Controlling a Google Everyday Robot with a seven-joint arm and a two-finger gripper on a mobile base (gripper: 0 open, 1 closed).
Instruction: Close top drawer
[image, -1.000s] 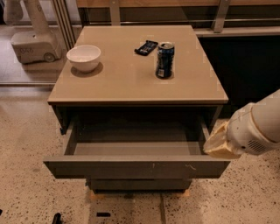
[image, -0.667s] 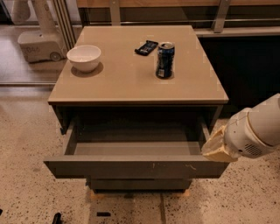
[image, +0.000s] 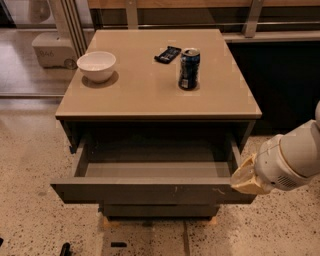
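Observation:
The top drawer (image: 150, 192) of the tan-topped cabinet stands pulled well out. Its flat grey-brown front has small pale scratch marks right of centre, and its inside looks empty. My gripper (image: 246, 178) comes in from the right on a white arm. It sits at the drawer's right front corner, against the end of the front panel. Its pale fingers are in view, closed together.
On the cabinet top (image: 150, 95) stand a white bowl (image: 96, 65), a dark blue can (image: 189, 68) and a small black object (image: 167, 53). A lower drawer front (image: 160, 210) shows under the open one. Speckled floor lies to the left and in front.
My gripper has moved slightly down at the drawer's right front corner. The drawer stands as far out as before.

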